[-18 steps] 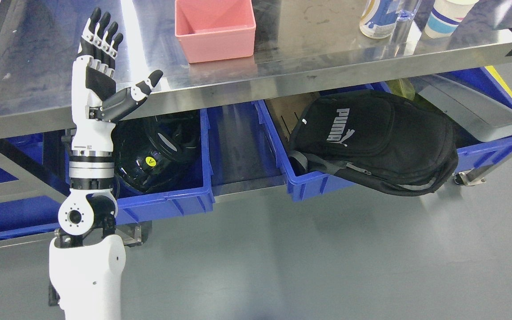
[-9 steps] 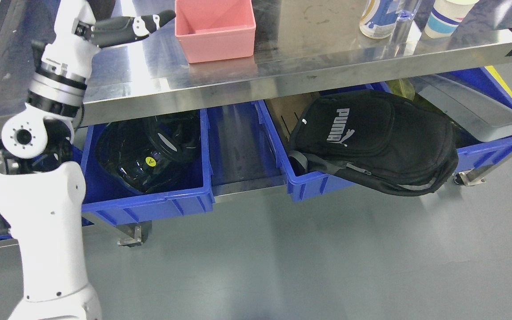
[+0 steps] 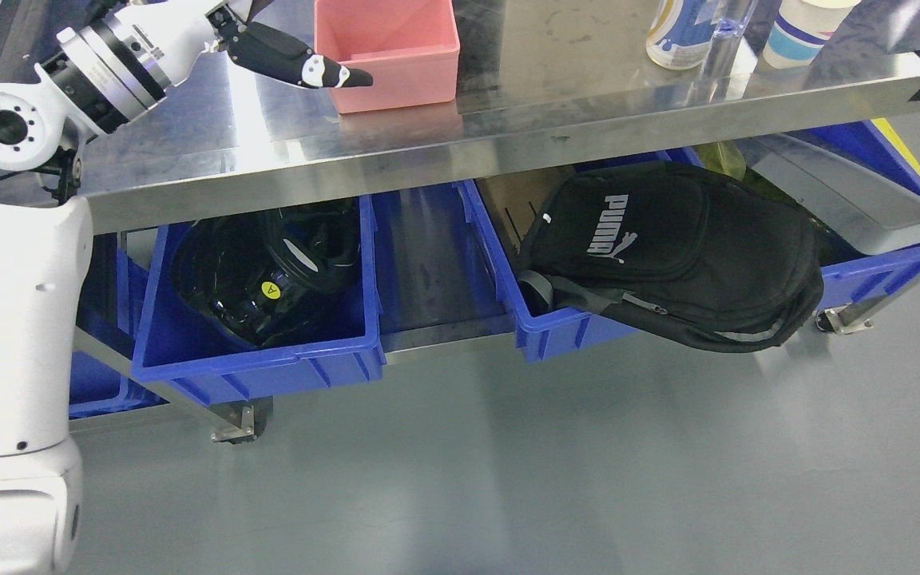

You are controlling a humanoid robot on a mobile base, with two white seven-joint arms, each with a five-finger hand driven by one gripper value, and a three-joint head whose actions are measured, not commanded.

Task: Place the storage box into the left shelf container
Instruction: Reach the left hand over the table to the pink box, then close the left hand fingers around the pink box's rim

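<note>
The pink storage box (image 3: 386,49) sits on the steel table (image 3: 588,96), empty and upright. The left hand (image 3: 284,56) reaches in at its near left corner, thumb laid across the front wall; the other fingers run off the top edge, so I can't tell whether they've closed on it. To do this well, it should pinch the wall firmly before lifting (a one-sided hold may tip), then lower toward the left blue bin (image 3: 260,367), already crowded with black gear (image 3: 268,271).
</note>
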